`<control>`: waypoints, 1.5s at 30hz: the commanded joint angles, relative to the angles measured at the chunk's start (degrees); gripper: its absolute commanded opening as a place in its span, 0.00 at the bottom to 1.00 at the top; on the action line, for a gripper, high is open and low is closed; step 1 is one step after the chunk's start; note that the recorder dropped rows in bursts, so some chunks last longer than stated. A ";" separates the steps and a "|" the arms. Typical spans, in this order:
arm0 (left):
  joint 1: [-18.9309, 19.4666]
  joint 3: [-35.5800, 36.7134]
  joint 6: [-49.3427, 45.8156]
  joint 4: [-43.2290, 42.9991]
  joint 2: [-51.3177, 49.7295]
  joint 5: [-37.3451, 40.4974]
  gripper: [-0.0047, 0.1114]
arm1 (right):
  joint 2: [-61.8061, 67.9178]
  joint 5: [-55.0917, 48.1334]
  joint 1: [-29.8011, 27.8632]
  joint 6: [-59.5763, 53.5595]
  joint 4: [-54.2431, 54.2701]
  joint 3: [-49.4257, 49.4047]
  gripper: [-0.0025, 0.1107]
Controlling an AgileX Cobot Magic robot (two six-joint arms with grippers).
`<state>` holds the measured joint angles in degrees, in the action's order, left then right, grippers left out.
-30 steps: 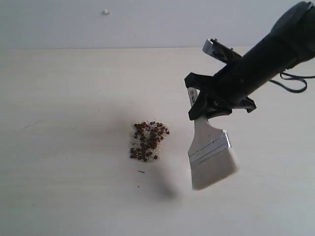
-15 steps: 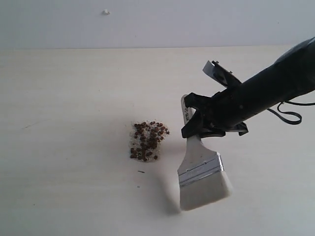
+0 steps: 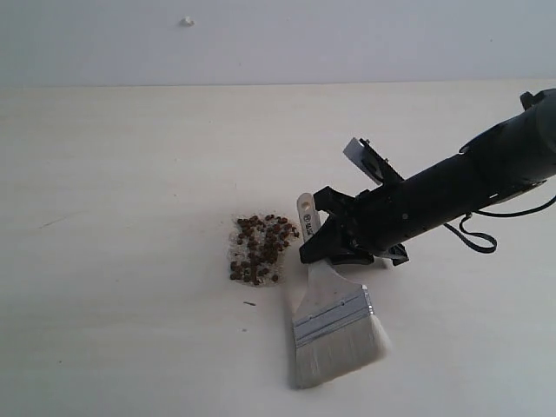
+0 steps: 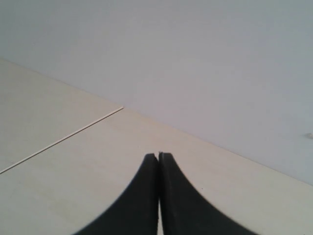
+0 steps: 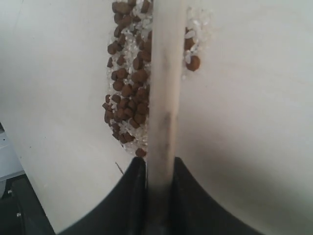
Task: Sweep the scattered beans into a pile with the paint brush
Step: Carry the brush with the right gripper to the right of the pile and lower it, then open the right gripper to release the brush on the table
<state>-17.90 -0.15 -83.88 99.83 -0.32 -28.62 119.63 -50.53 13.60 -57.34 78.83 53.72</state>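
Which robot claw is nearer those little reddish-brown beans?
Right. The right gripper, holding the wide wooden-handled paint brush, sits beside the beans; the left gripper has none in its view.

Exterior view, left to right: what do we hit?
white speck on the back wall → beans → paint brush → right arm's black body

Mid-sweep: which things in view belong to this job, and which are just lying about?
Job: beans, piled together; paint brush, held by the right gripper.
Lying about: small dark sliver on the table near the pile; white speck on the wall; left gripper, shut, empty.
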 commanded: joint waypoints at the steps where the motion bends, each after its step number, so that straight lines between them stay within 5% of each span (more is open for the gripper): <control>1: -0.36 0.15 0.17 0.11 0.32 -0.23 0.04 | 0.14 3.48 -0.20 -1.35 0.08 -0.15 0.02; 26: -0.36 0.15 0.17 0.11 0.32 -0.23 0.04 | -1.67 16.28 -0.20 2.61 -4.91 -0.15 0.03; 38: -0.36 0.15 0.17 0.11 0.32 -0.23 0.04 | -2.21 19.72 -0.20 3.58 -7.10 -0.15 0.33; 45: -0.36 0.15 0.17 0.11 0.32 -0.23 0.04 | -7.34 28.28 -0.20 4.02 -11.94 -0.15 0.36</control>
<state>-17.90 -0.15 -83.88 99.83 -0.32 -28.62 114.10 -27.55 13.60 -52.94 69.74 54.04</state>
